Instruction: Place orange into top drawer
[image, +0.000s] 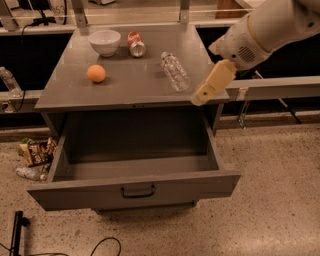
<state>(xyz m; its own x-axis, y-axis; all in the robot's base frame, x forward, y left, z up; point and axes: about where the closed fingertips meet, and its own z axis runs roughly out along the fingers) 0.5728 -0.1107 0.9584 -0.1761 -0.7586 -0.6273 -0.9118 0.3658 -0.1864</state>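
orange (96, 73) sits on the left part of the grey table (125, 92), on its top surface, apart from everything else there. behind it, near the back edge, stands a white bowl (104, 42), and just to the right of the bowl a red-and-white soda can (135, 44) lies on its side. a clear plastic bottle (174, 71) lies on its side further right, well apart from the orange.

below the table top, the top drawer (75, 192) is pulled out toward the camera, its inside open to view, with the dark curved handle (137, 191) centred on the front panel.

the tool (202, 95) hangs at the right front corner of the table, above the edge and tilted down to the left, near the bottle but not touching it. it is cream-coloured, carried by the white arm (270, 30) that comes in from the upper right. it holds nothing, and whether it is open or closed cannot be told from this angle. it is well away from the orange.

on the floor to the left of the drawer lies what looks like a crumpled snack bag (36, 150).
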